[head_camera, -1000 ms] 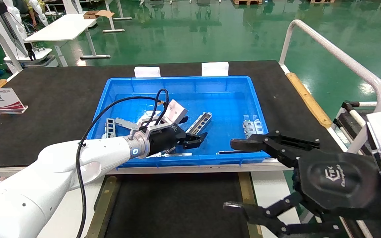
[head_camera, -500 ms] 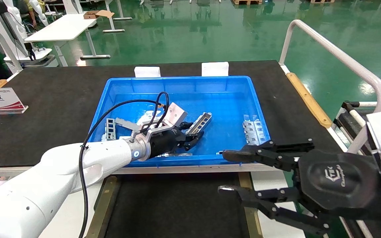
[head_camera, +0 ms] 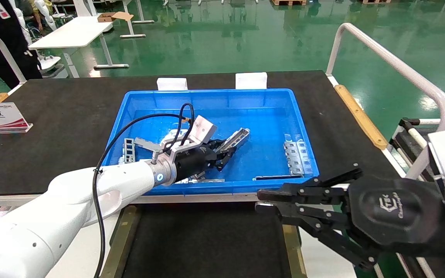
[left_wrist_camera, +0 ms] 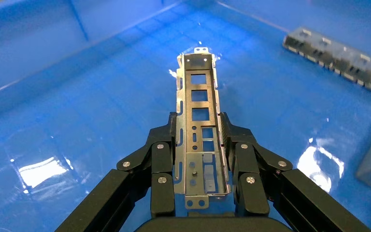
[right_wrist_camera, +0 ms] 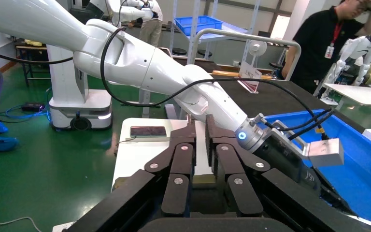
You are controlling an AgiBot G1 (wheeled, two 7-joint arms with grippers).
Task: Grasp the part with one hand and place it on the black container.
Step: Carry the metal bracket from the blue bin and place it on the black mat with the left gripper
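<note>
The part [head_camera: 237, 139] is a slim silver channel strip with rectangular cutouts, inside the blue bin. My left gripper [head_camera: 221, 152] reaches into the bin and is shut on the part's near end. In the left wrist view the part [left_wrist_camera: 200, 92] runs lengthwise between the black fingers [left_wrist_camera: 163, 145] of my left gripper [left_wrist_camera: 199, 133], its far end sticking out just above the bin floor. The black container [head_camera: 207, 239] lies in front of the bin, edged by tan strips [head_camera: 117, 243]. My right gripper [head_camera: 263, 200] hovers over its right edge, shut and empty; it also shows in the right wrist view [right_wrist_camera: 202, 126].
The blue bin [head_camera: 222, 92] sits on the large black tabletop. It also holds a wider grey bracket with tabs [head_camera: 299, 156], which also shows in the left wrist view [left_wrist_camera: 338, 55], a flat slotted plate [head_camera: 129, 148] and a thin strip [head_camera: 272, 177]. A white rail [head_camera: 392, 63] stands at the right.
My left gripper's fingers have closed onto the part's near end. My right gripper's fingers have gone from wide open to shut, and it has stayed at the same height over the container's right edge.
</note>
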